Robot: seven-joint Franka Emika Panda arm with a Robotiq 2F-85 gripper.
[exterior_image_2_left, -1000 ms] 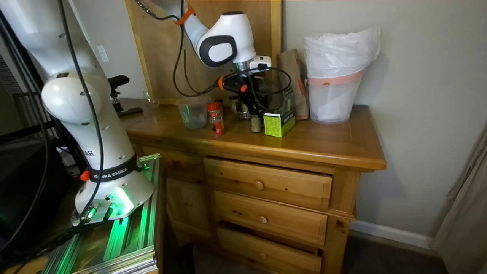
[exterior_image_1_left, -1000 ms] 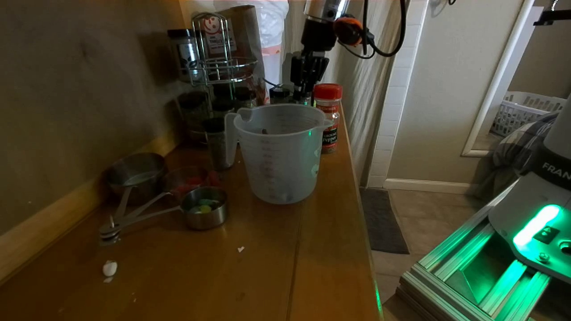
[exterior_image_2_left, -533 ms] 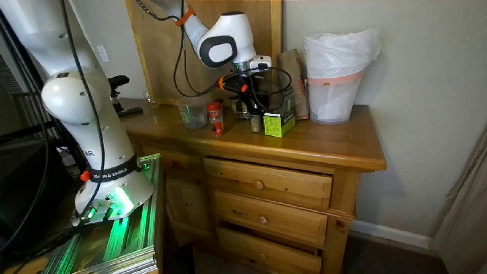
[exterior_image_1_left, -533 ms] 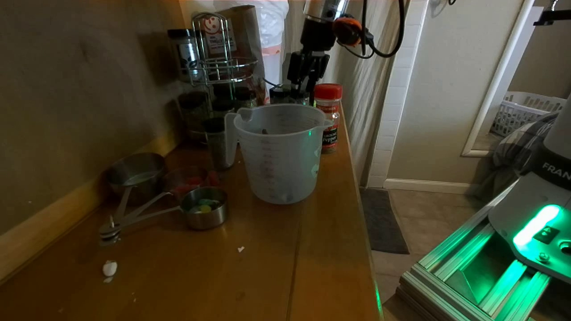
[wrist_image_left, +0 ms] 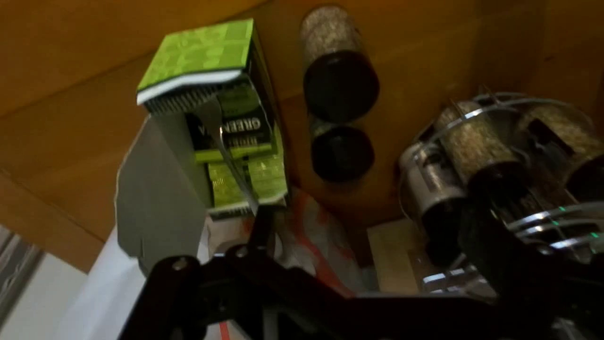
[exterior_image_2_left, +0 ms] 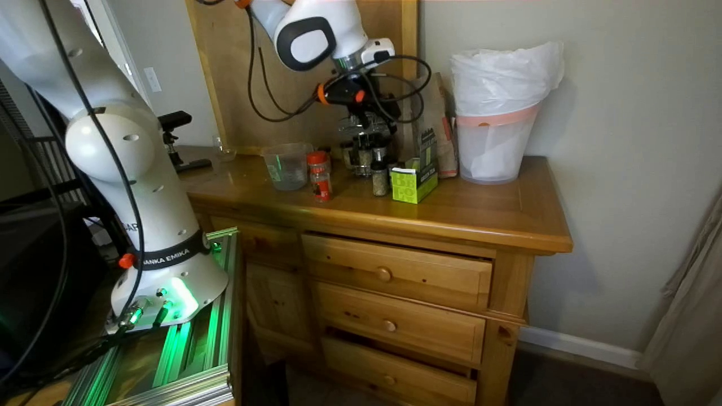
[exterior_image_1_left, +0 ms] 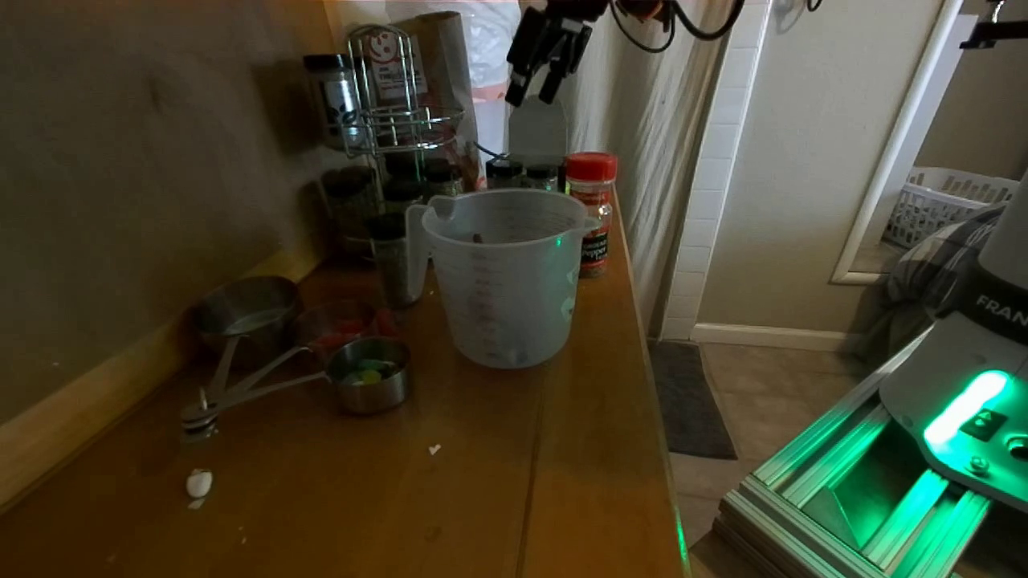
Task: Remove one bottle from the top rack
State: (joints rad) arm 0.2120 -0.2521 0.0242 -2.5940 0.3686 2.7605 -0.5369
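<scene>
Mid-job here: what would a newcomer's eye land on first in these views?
Probably the glowing green light on the robot's base, in both exterior views. In an exterior view, the red-lidded pepper bottle stands out beside the translucent measuring jug, with the open gripper higher up in the picture. In the wrist view, it is likely the bright green box with a metal utensil in its opening, beside two dark-lidded jars.

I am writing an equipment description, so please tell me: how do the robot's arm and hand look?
The arm is white and smoothly rounded. Its dark lower band reads FRANKA EMIKA, with a green light below. Black cables run along the arm. The hand is black, with two angular fingers; orange pieces sit near it.
</scene>
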